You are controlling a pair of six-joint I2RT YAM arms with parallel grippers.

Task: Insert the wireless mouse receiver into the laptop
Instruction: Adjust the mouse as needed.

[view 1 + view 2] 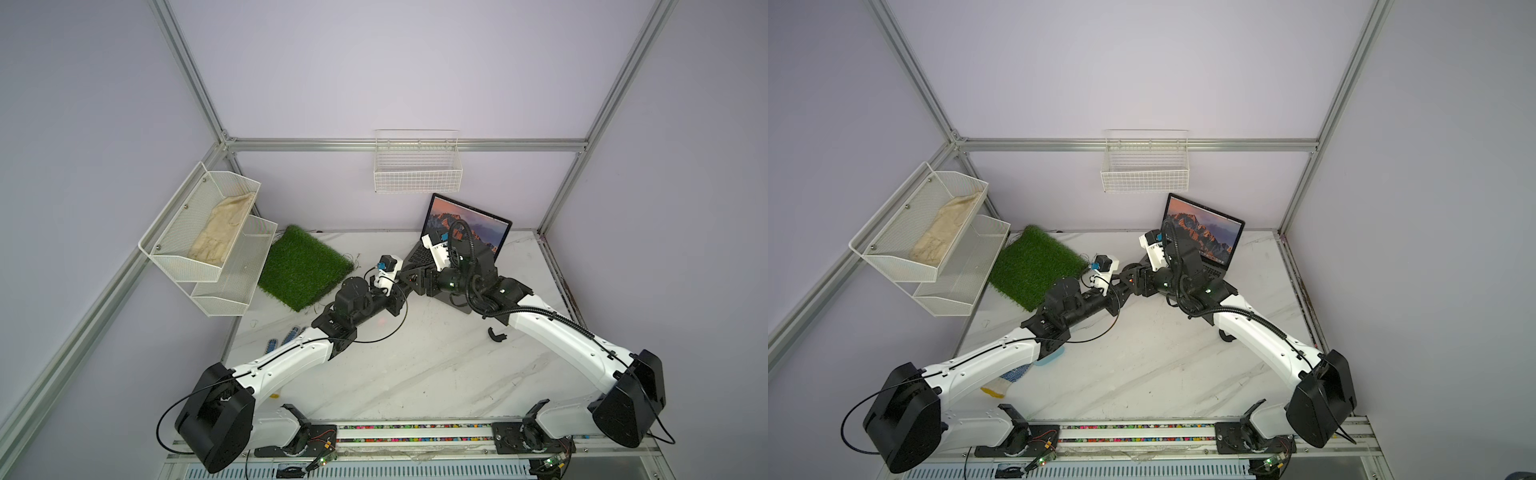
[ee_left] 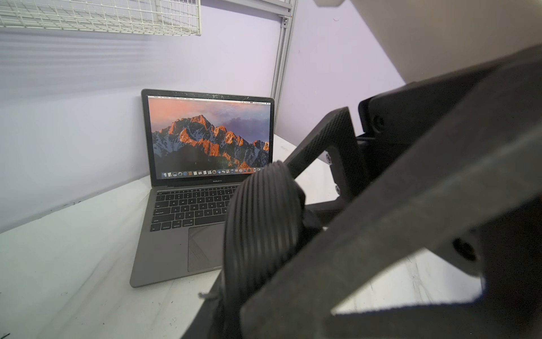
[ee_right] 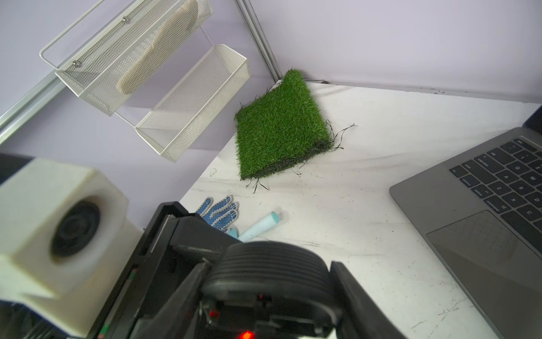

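Right wrist: clamps black mouse (image 3: 265,271) in right gripper (image 3: 267,281); cannot tell left gripper's (image 1: 404,281) spread. Receiver hidden; likely light, slick: pinch stub.

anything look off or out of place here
The mouse is off the table, clamped in the right hand, and a black half-round cover piece lies loose on the table beside the right arm. The grass mat is frayed at its edges.
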